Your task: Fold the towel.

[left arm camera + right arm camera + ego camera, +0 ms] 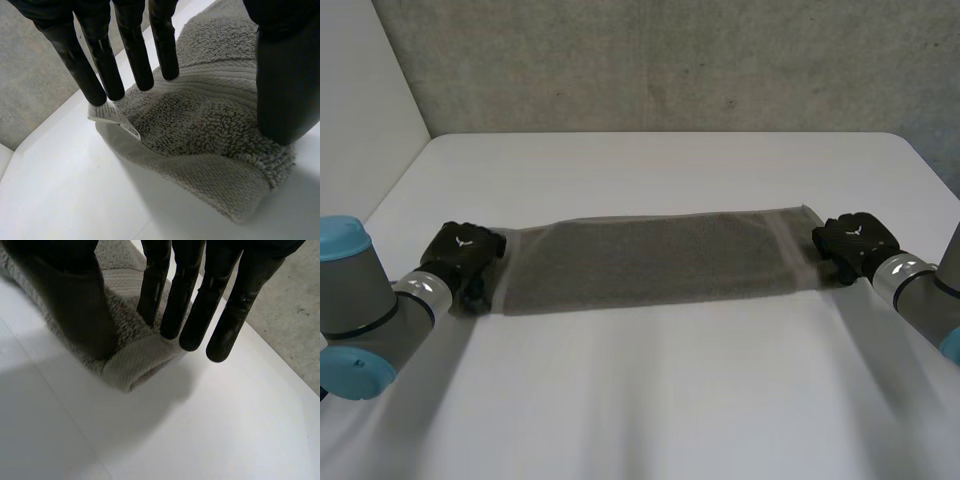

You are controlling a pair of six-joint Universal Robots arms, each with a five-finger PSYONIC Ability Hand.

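A grey towel (650,260) lies folded into a long strip across the middle of the white table (650,400). My left hand (465,255) is at its left end. In the left wrist view the fingers (135,55) press the far edge beside a white label (112,116). The thumb (287,90) sits on the near side, and the towel (200,130) bunches between them. My right hand (850,243) is at the right end. Its fingers (175,300) and thumb (80,310) pinch the towel's end (140,360), which curls up between them.
A grey concrete wall (670,60) stands behind the table's far edge. Bare white tabletop stretches in front of and behind the towel. Both forearms come in low from the near corners.
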